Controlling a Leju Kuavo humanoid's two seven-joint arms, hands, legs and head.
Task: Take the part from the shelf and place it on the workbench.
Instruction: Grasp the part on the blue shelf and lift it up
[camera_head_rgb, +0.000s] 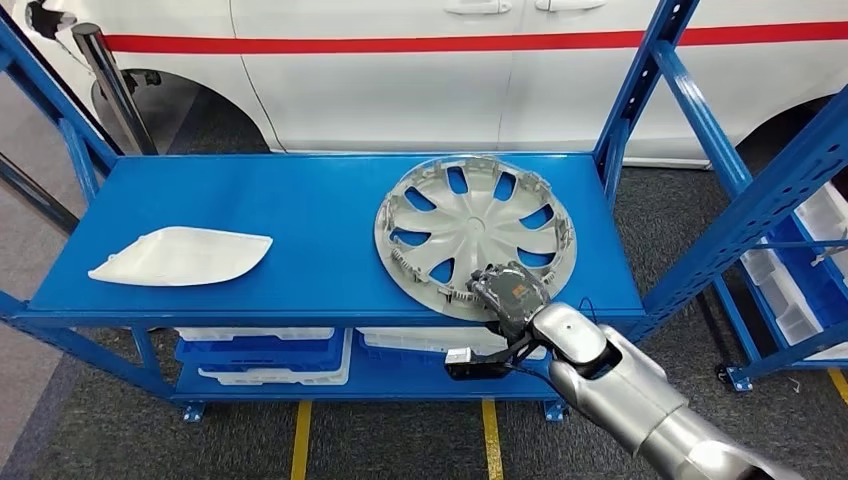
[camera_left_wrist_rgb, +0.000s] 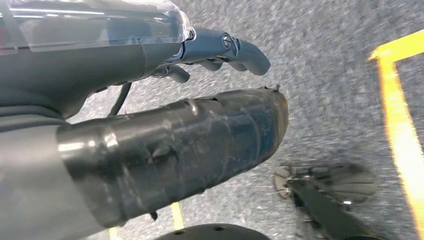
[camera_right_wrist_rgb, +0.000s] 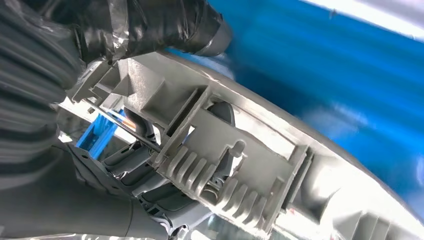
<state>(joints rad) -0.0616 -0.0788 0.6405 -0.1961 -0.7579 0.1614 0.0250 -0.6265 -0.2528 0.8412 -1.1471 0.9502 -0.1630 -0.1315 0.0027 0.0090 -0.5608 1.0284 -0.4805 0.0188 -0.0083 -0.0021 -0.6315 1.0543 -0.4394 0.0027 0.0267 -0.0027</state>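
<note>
Wheel cover (camera_head_rgb: 472, 233) on shelf (camera_head_rgb: 300, 200), right of panel (camera_head_rgb: 182, 256)

Bare shelf (camera_head_rgb: 300, 215) between hubcap (camera_head_rgb: 470, 232) and white panel (camera_head_rgb: 180, 256)

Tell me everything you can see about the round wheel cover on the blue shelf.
The wheel cover is a round, light grey disc that looks like plastic, with curved spokes, openings between them and small clips standing up around its rim. It lies flat, inner side up, on the right part of the top blue shelf, its near edge reaching the shelf's front edge. The right hand rests on that near rim; the right wrist view shows its fingers by the ribbed clips. A white part lies apart, to its left.
</note>
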